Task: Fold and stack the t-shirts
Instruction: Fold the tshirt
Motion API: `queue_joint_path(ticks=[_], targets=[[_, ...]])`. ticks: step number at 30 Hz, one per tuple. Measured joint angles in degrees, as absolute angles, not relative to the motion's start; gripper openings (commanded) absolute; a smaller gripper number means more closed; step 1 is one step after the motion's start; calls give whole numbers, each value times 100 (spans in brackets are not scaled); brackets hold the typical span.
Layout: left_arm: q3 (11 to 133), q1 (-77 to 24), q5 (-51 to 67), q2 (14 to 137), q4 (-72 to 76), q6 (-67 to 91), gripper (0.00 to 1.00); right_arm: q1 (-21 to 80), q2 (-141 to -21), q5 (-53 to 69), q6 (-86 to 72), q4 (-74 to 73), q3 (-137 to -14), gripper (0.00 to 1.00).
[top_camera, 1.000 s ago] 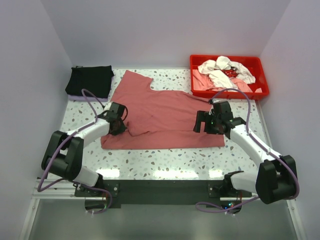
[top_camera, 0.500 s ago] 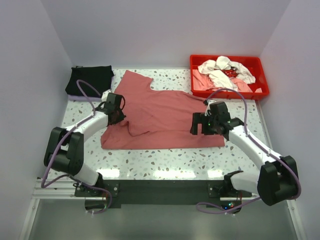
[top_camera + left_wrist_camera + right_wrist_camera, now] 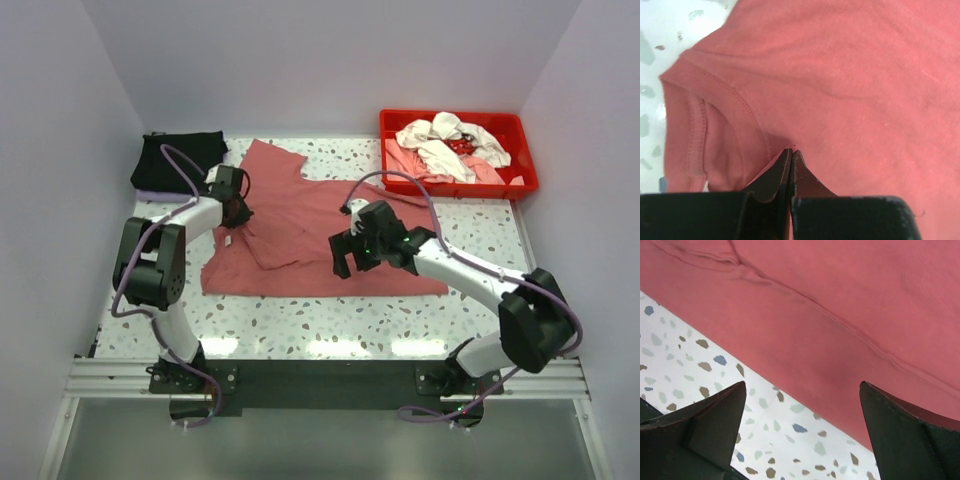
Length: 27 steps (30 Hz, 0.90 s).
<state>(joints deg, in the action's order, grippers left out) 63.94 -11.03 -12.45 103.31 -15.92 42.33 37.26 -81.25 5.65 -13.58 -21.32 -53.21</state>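
Fingers (image 3: 765, 200) of my left gripper (image 3: 791, 154) pinch the brick-red t-shirt (image 3: 310, 215), spread left of the red tray (image 3: 470, 191), at its side farthest from that tray, for folding; my right gripper (image 3: 802, 385) hovers agape over the near side.

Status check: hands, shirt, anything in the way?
Left hand shut on brick-red t-shirt, at the collar. Right hand open over the near side. Black t-shirt and red tray sit apart at far corners.
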Motion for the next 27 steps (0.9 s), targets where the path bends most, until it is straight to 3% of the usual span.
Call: queue_joint_path(ticks=[5,6,7,8,9,11,13,17,27], targets=[[6670,-1100,-1160,10593,-1645,4235,1,4576,-9028,296,-1170,-1872,-6088,99],[6692,-1098,-1153,10597,-1673,4235,8,4786,-9306,204,-1098,-1809,-6333,99],[6709,-1098,-1151,10597,-1708,4226,17,4919,-9498,143,-1055,-1754,-6517,99],[6726,-1098,-1146,10597,-1734,4228,41,5100,-9749,67,-987,-1684,-6740,99],[6731,-1096,-1133,10597,-1745,4191,50,5225,-9953,49,-928,-1573,-6906,99],[6729,-1085,-1103,10584,-1802,4211,79,5452,-10372,60,-821,-1347,-7249,99],[6713,-1055,-1087,10516,-1883,4198,100,5564,-10739,84,-746,-1247,-7585,97],[6556,-821,-1068,9974,-2040,4237,100,5596,-11240,132,-600,-1120,-8095,92],[4716,370,-1135,7011,-2058,4707,100,5612,-12287,425,-294,-1083,-9072,52]])
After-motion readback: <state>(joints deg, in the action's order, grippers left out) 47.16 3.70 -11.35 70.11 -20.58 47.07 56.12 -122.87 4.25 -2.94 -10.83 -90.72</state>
